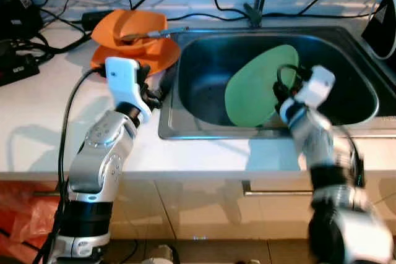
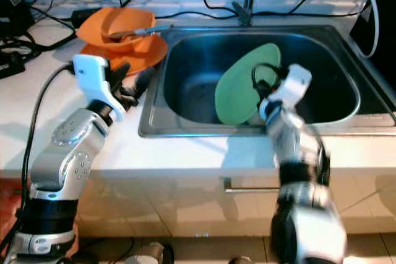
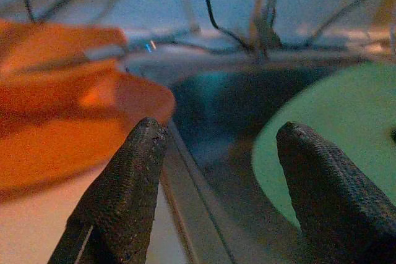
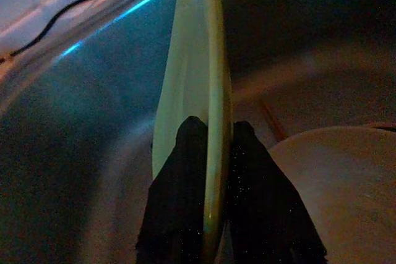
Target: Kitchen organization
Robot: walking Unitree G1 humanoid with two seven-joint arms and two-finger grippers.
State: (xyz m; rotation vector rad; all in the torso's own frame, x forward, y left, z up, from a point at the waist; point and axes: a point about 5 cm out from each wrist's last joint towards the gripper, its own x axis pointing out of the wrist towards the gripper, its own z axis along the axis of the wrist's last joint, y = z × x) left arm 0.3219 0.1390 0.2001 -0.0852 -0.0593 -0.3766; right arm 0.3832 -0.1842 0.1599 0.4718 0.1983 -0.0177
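Green plate [image 4: 195, 78] on edge — rim pinched in right gripper [image 4: 213, 146]

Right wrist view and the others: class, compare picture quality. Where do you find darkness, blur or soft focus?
Right wrist view: dim, the sink in shade, yet the green plate edge pinched by the right gripper stays readable. Left wrist view: the left gripper fingertips sharp, the orange dishes soft. Eye views: the right forearm smeared by motion blur, the worktop bright.
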